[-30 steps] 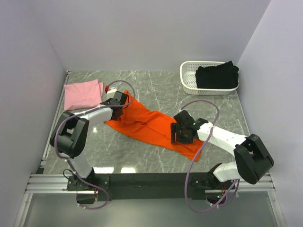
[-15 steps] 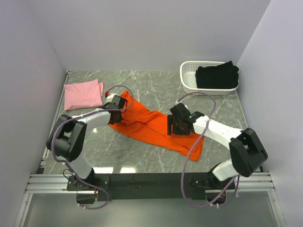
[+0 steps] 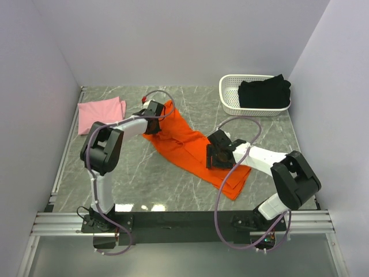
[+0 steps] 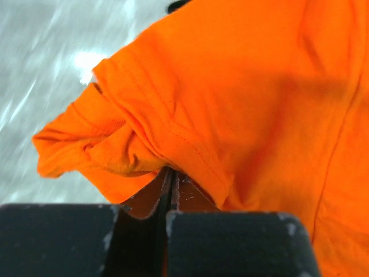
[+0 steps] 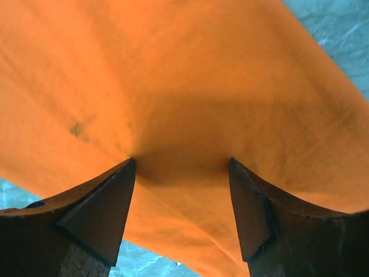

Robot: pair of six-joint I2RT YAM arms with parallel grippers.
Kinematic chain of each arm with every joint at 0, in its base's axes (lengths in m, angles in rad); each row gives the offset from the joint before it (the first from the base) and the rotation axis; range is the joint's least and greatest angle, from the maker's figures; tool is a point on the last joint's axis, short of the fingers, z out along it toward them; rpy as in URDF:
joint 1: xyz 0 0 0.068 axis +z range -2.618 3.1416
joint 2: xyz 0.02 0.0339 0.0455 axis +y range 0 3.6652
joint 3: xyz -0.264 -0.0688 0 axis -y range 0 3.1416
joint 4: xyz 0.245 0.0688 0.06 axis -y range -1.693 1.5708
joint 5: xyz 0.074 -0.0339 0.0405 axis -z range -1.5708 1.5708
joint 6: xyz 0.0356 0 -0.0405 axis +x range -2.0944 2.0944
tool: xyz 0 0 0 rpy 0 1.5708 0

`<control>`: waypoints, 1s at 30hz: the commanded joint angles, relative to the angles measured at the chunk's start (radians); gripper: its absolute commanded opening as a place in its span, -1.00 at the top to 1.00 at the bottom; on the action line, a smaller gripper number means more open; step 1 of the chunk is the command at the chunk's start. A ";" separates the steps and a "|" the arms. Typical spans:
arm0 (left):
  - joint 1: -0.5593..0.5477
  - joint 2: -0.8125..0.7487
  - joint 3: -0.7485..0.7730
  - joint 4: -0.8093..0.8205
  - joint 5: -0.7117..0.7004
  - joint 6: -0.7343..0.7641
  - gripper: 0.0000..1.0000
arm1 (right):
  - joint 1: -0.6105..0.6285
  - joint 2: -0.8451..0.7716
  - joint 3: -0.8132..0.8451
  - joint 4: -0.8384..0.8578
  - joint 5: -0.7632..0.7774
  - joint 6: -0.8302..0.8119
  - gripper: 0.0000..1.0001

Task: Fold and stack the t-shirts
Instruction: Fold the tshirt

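Orange t-shirt (image 3: 193,147): long axis diagonal, far-left to near-right; left end effector (image 4: 171,176) pinches far end, right end effector (image 5: 181,164) spread at mid-length.

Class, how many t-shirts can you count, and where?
3: orange t-shirt spread mid-table, pink t-shirt folded far left, black t-shirt in the white basket; others may hide there.
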 commanded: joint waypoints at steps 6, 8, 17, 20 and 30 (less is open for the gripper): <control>0.011 0.256 0.337 -0.134 0.081 0.067 0.96 | 0.064 -0.017 -0.029 0.003 -0.096 0.072 -0.45; 0.017 0.300 0.440 -0.171 0.093 0.076 0.97 | 0.081 0.009 -0.002 0.003 -0.113 0.078 -0.45; 0.057 0.491 0.785 -0.250 0.193 0.108 0.98 | 0.175 0.117 0.150 -0.015 -0.159 0.103 -0.45; 0.063 0.557 0.893 -0.258 0.228 0.131 0.98 | 0.192 0.147 0.192 -0.009 -0.185 0.104 -0.45; 0.073 0.625 1.002 -0.162 0.348 0.165 0.95 | 0.219 0.231 0.285 0.025 -0.286 0.094 -0.45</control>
